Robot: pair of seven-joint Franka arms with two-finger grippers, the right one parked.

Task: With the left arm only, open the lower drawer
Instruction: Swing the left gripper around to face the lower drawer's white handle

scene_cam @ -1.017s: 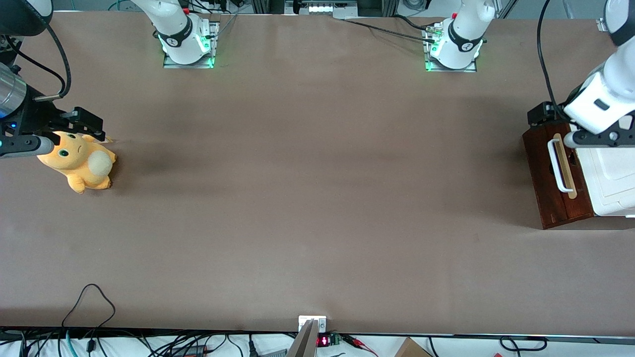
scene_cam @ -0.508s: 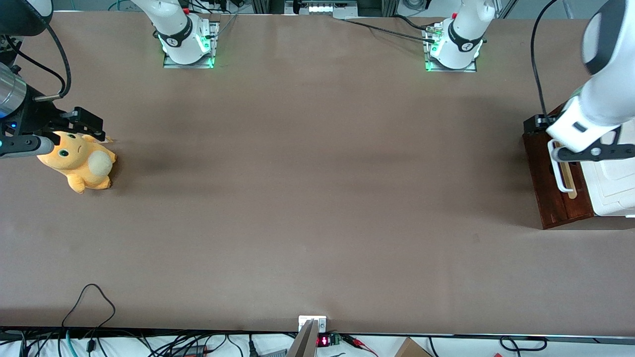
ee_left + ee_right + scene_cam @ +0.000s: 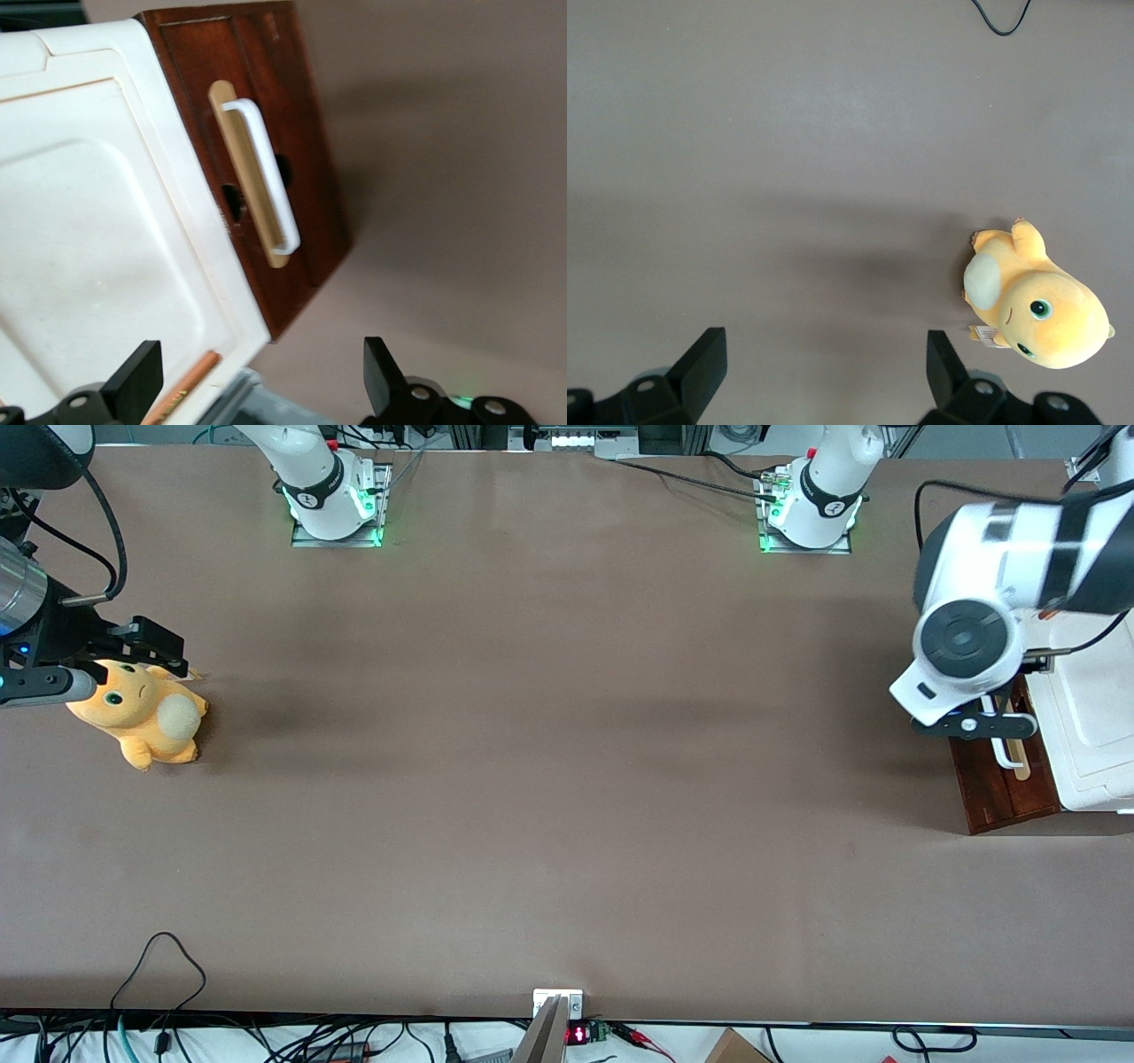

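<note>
I've got the lower drawer (image 3: pixel 1005 784) sitting at the working arm's end of the bench (image 3: pixel 549 779), its dark front facing toward the parked arm's end. From the front cam its long axis, and the handle's (image 3: pixel 1004 755), run nearer-to-farther from that cam, with a slight slant. Front looks flush w/ the cabinet, i.e. drawer not pulled out yet. The left arm (image 3: pixel 983 615) hangs over the farther part of the drawer front and hides most of it; only the nearer end of the front and the nearer tip of the handle show below the wrist. The gripper (image 3: pixel 974 726) sits above the drawer front, just over the handle region as seen from the front cam; I can't tell if it touches anything. In the wrist cam the gripper (image 3: pixel 257 372) has its two fingers spread wide apart w/ nothing between them, one fingertip (image 3: pixel 142 376) over the white top and the other fingertip (image 3: pixel 381 376) over bare bench; the handle (image 3: pixel 266 177) is clear of both. Drawer (image 3: pixel 266 142) looks like glossy dark reddish-brown wood, w/ a white bar handle mounted on a pale wood strip (image 3: pixel 241 168), and dark notches either side of that strip. The white boxy top (image 3: pixel 97 230) sits right above it, edge to edge.
</note>
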